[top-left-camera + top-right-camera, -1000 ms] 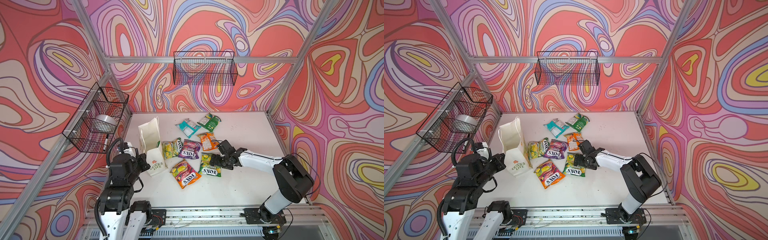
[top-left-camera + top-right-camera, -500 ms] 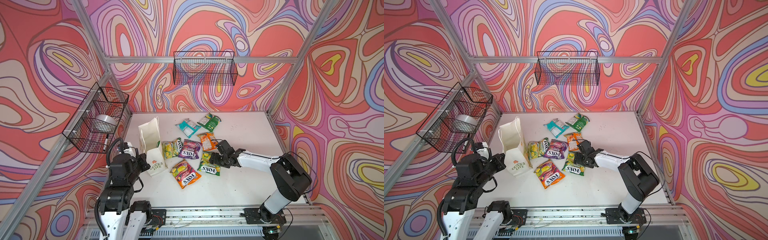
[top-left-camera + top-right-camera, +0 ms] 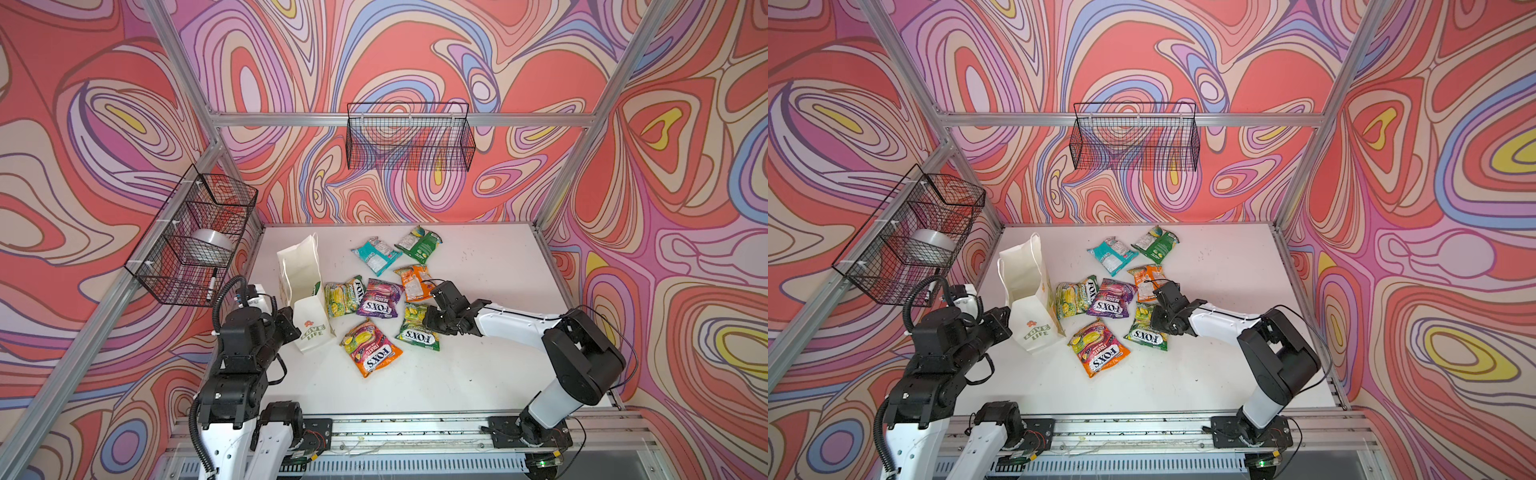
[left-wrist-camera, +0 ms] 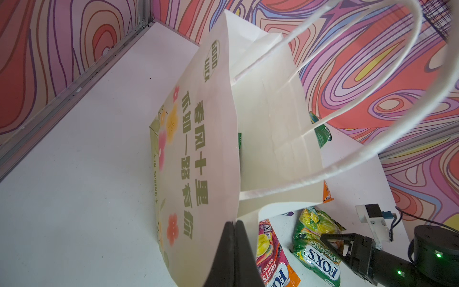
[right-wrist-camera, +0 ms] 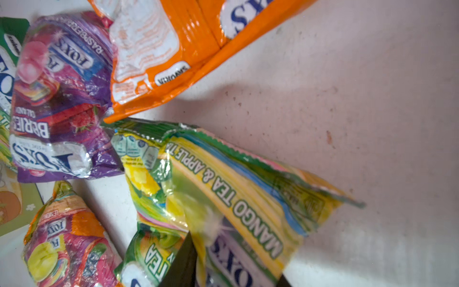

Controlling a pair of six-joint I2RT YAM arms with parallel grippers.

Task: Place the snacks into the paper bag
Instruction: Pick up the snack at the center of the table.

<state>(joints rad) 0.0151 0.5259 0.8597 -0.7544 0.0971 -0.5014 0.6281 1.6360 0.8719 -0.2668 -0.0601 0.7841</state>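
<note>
The white paper bag [image 3: 305,286] [image 3: 1034,299] stands upright at the table's left, its mouth open. My left gripper [image 4: 234,225] [image 3: 291,322] is shut on the bag's near rim. Several snacks lie right of the bag: teal [image 3: 376,255], dark green [image 3: 419,243], orange [image 3: 415,282], yellow-green [image 3: 343,295], purple [image 3: 380,303] and an orange-purple packet [image 3: 372,347]. My right gripper [image 5: 232,270] [image 3: 430,322] is closing on the green-yellow FOX'S packet [image 5: 223,188] [image 3: 417,330], which crumples up between its fingers while its far end rests on the table.
The white table [image 3: 478,270] is walled on three sides. A black wire basket [image 3: 409,137] hangs on the back wall. Another wire basket [image 3: 195,237] on the left wall holds a tape roll and a marker. An aluminium rail runs along the front edge.
My right gripper has gone from wide open to closing on the green-yellow packet, which now bunches between its fingers. The left gripper and the bag have not moved.
</note>
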